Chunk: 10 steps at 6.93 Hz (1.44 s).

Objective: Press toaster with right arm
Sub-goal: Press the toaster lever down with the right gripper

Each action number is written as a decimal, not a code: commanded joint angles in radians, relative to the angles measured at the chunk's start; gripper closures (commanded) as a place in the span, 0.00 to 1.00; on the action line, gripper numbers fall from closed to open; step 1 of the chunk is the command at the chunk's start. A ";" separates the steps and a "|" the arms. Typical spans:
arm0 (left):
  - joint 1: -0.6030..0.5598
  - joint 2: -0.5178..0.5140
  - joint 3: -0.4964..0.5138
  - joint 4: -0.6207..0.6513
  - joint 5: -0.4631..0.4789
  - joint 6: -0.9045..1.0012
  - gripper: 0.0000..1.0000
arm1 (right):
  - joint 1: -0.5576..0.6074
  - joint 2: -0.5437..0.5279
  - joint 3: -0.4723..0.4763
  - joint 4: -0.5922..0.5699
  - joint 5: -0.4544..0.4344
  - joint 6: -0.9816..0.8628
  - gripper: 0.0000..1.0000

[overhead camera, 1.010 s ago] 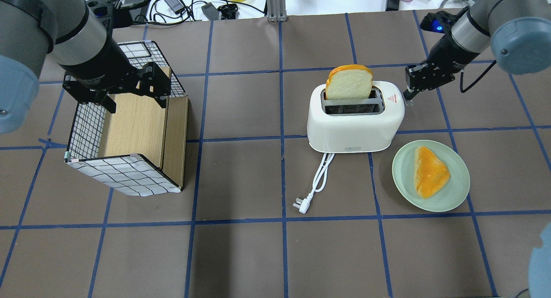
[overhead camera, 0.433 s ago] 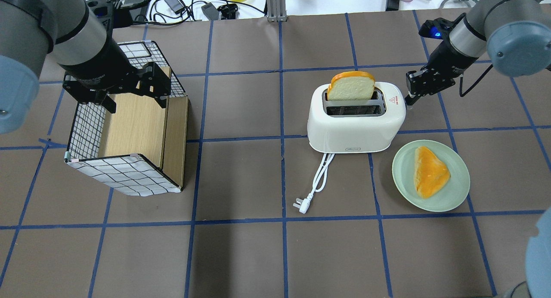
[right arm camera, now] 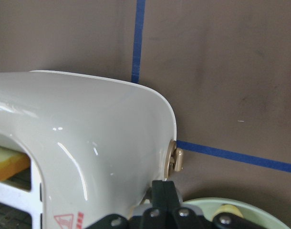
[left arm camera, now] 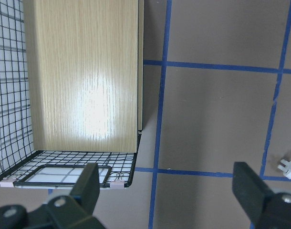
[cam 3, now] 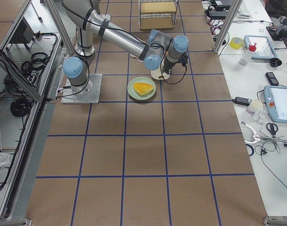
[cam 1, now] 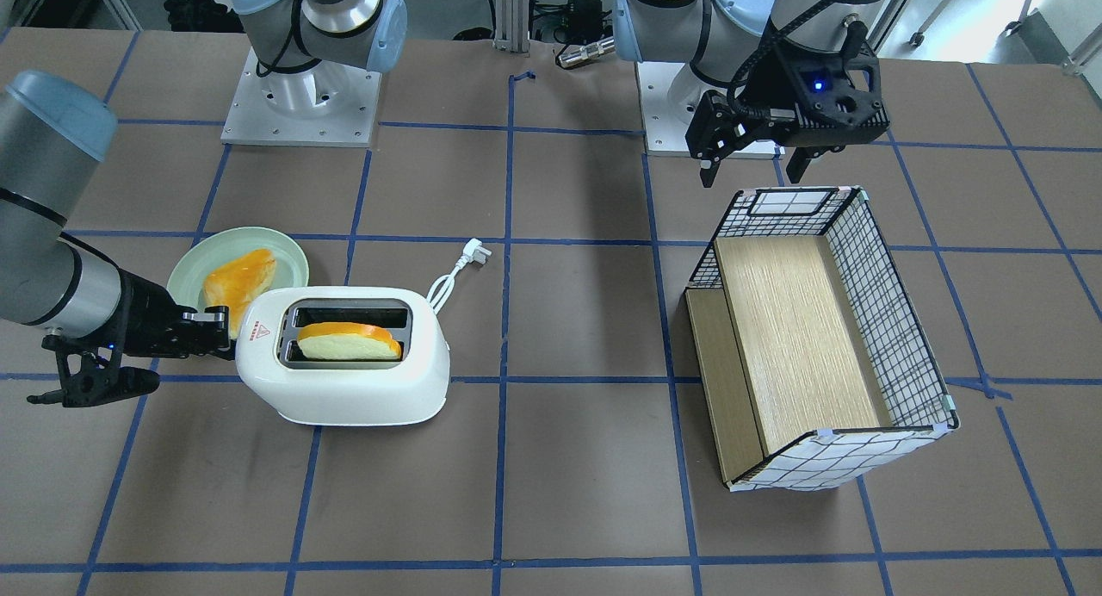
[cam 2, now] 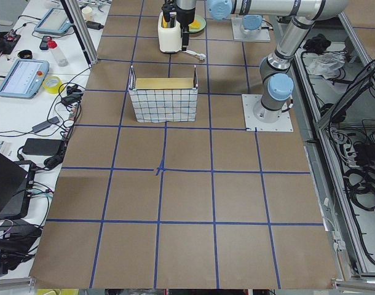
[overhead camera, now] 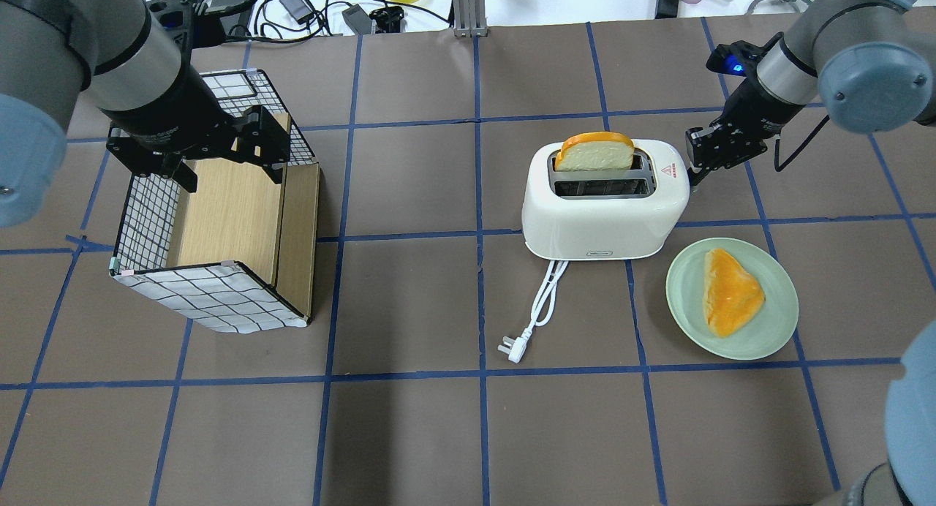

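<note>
One view, right wrist | toaster [right arm camera: 88, 133] knob [right arm camera: 176, 161] beside closed right pincer [right arm camera: 163, 188]

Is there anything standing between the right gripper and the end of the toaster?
Nothing visible does. The right gripper, shut, is at the toaster's end; the green plate lies off to the side.

The brown surface [overhead camera: 409, 433] had blue tape lines that made big squares. A box [overhead camera: 212, 301] with white checked walls and a wooden floor sat on it, open on top. Well apart from it was a pale green plate [overhead camera: 776, 323] with an orange-yellow bread slice [overhead camera: 730, 290] lying flat on it. Another slice [overhead camera: 594, 153] stood up on its edge near the plate.
</note>
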 commanded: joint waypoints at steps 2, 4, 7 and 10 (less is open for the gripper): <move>0.000 0.000 0.000 0.000 0.000 0.000 0.00 | 0.000 0.017 0.004 0.000 0.005 -0.002 0.95; 0.000 -0.001 0.000 0.000 0.000 0.000 0.00 | 0.000 0.024 0.005 0.000 0.017 -0.008 0.96; 0.000 0.000 0.000 0.000 0.000 0.000 0.00 | 0.000 0.037 0.005 0.000 0.021 -0.039 0.99; 0.000 0.000 0.000 0.000 0.000 0.000 0.00 | 0.000 0.038 0.002 0.000 0.019 -0.037 0.98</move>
